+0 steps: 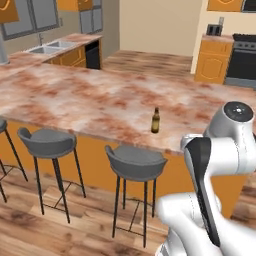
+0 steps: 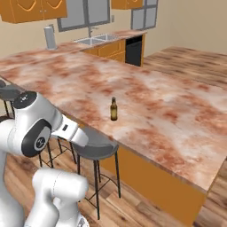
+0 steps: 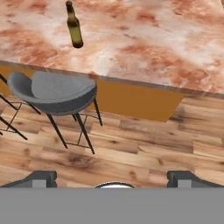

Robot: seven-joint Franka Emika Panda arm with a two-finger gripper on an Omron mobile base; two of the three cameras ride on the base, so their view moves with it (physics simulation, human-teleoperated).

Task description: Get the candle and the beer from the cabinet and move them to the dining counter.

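The beer, a slim brown bottle, stands upright on the dining counter, close to its near edge. My gripper hangs in front of the counter, above the wood floor and apart from the bottle. Its fingertips stand far apart with nothing between them, so it is open. The candle is out of view. Orange wall cabinets with shut arched-panel doors hang on the far wall.
Grey bar stools line the counter's near side, one just below the bottle. A sink and a dark dishwasher sit at the back. A stove stands far right.
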